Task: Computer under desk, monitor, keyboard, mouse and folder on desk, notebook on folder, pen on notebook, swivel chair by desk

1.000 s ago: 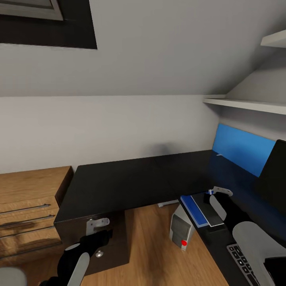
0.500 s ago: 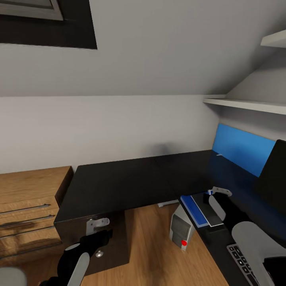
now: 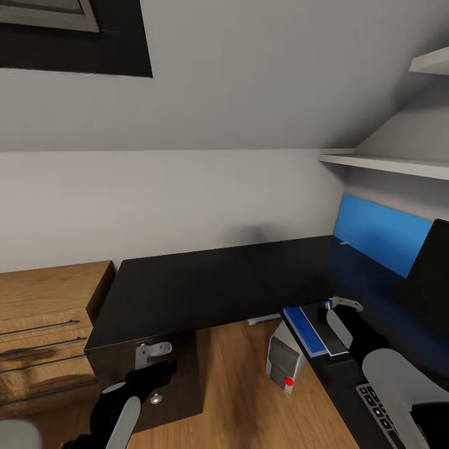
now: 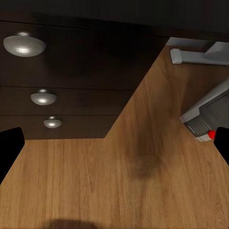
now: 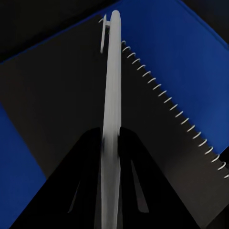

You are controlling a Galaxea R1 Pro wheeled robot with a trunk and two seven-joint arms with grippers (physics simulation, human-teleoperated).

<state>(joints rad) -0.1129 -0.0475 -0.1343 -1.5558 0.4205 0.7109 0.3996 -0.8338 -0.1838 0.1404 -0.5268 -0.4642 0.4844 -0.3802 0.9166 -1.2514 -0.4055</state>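
Lowered slightly since the earlier frame, the right gripper [image 3: 340, 307] pinches the thin white pen [image 5: 109, 119] over the dark grey spiral notebook [image 3: 324, 329] stacked on the bright blue folder [image 3: 304, 328], at the glossy black desk's [image 3: 187, 287] right side. Next: release gently. Left gripper [image 3: 153, 357] hangs spread.

The setting was a home bedroom study corner under a sloping white ceiling [image 3: 262, 75]. A black L-shaped desk [image 3: 199, 287] stood against the wall on wood flooring [image 3: 243, 399], beside a wooden cabinet [image 3: 43, 312]. White wall shelves [image 3: 386, 163] hung above; a computer [image 3: 284, 360] stood beneath.
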